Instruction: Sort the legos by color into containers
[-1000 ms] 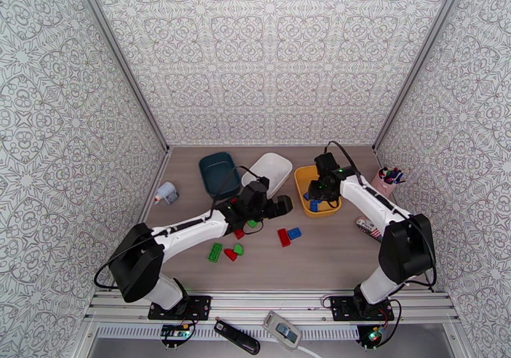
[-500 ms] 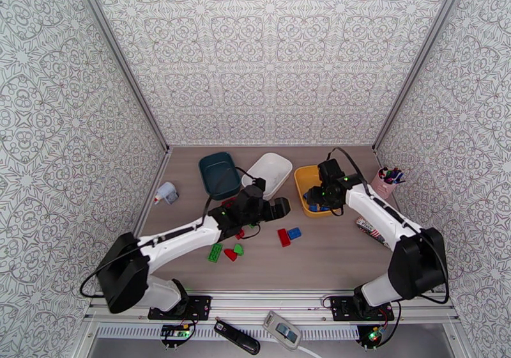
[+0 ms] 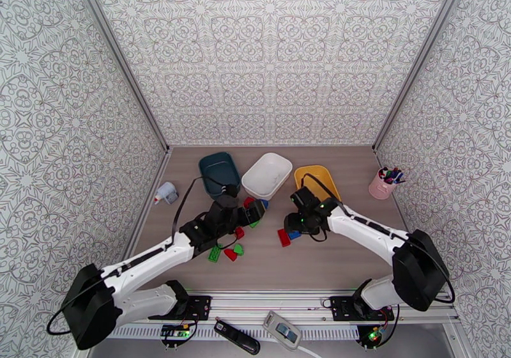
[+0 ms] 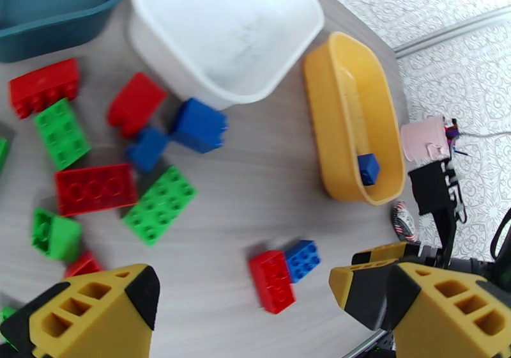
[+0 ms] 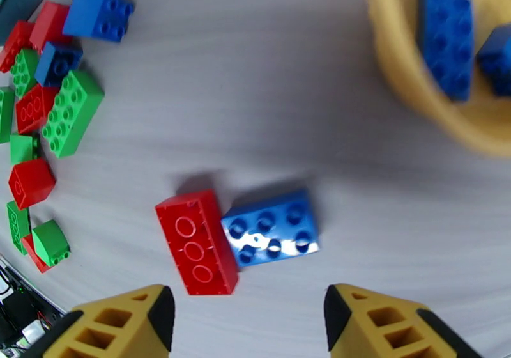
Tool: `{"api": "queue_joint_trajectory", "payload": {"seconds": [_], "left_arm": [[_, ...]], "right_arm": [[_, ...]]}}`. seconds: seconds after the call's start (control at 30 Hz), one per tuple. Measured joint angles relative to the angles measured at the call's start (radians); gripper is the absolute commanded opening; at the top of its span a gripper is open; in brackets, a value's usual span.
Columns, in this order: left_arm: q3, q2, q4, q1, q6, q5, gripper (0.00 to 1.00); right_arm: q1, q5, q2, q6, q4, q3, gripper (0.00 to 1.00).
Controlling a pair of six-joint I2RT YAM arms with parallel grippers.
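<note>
Sorting looks barely begun. The left gripper [image 4: 246, 289], jaws spread wide and empty, hovers beside a loose pile of red, green and blue plastic bricks [image 4: 96, 190]. Beyond it, the dark teal plastic tub [image 4: 51, 7] and the white plastic tub [image 4: 223, 33] look empty. The right gripper [image 5: 246, 308], jaws parted and holding nothing, hangs over a blue studded brick [image 5: 271, 228] touching a red brick [image 5: 197, 243]. Beyond it to the right, the yellow plastic tub [image 4: 326, 129] holds only blue bricks [image 5: 445, 39]. No red or green is sorted yet.

Red, green, blue plastic bricks [image 4: 94, 188] are lying loose near teal tub [image 3: 219, 172] and white tub [image 3: 267, 175]; blue bricks [image 5: 445, 39] are sitting in yellow tub [image 5: 399, 59].
</note>
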Motion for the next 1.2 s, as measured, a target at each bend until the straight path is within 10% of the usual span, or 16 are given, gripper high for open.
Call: {"api": "queue_joint_trajectory", "payload": {"seconds": [0.7,1.2], "left_arm": [[-0.058,-0.044,-0.011,0.014,-0.026,0.001,0.99],[-0.092,-0.066,-0.012,0.023,-0.033,0.001,0.99]], "right_arm": [[0.035,-0.022,0.115,0.148,0.194,-0.096,0.77],[0.034,0.021,0.356,0.077,0.111,0.230,0.72]]}}
